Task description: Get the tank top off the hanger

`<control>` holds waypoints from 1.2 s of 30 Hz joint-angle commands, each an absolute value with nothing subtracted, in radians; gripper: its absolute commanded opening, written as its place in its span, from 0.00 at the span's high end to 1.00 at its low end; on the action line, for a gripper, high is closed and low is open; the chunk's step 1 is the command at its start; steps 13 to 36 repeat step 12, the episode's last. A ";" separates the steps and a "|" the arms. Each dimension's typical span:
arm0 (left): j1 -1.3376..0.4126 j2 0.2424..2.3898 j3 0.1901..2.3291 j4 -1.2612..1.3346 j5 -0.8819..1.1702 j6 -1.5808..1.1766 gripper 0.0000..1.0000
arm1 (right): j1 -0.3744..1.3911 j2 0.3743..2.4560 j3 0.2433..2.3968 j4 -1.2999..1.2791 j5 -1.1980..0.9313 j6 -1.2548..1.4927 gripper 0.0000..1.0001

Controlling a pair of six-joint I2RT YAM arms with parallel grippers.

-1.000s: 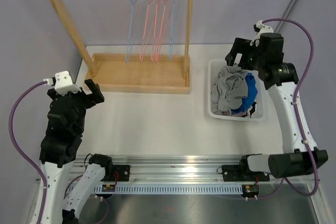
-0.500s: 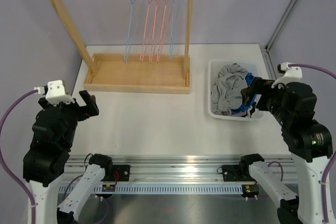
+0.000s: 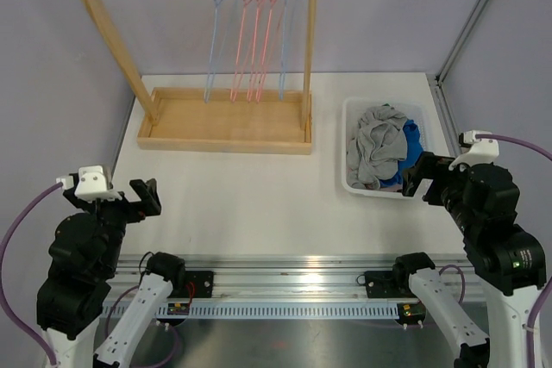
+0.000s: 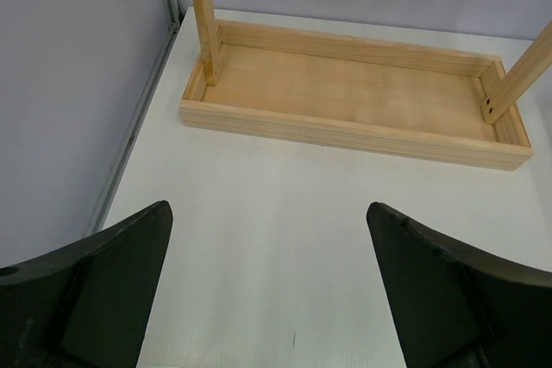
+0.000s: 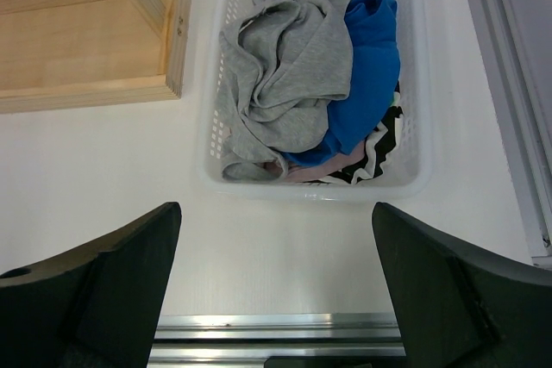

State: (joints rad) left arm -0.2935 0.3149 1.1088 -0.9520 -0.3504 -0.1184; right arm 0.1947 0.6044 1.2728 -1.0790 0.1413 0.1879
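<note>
Several thin hangers, blue and pink, hang bare from the top bar of the wooden rack; no garment hangs on any of them. A grey garment lies on top of the pile in the white basket, and I cannot tell if it is the tank top. It also shows in the right wrist view. My left gripper is open and empty over bare table near the front left. My right gripper is open and empty just in front of the basket.
The basket also holds a blue garment and a black-and-white striped one. The rack's wooden tray base lies ahead of my left gripper. An aluminium rail runs along the near edge. Purple walls stand behind and at the left.
Both arms have drawn back toward the near edge. The right gripper left its place above the basket's far side and now sits in front of it. The left gripper moved nearer.
</note>
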 commanded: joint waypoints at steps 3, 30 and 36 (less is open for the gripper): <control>-0.302 0.293 1.092 -0.911 -0.365 -0.089 0.01 | 0.201 0.620 1.276 -1.052 0.156 0.183 0.01; -0.310 0.290 1.080 -0.894 -0.377 -0.087 0.01 | 0.201 0.614 1.273 -1.046 0.152 0.181 0.00; -0.310 0.290 1.080 -0.894 -0.377 -0.087 0.01 | 0.201 0.614 1.273 -1.046 0.152 0.181 0.00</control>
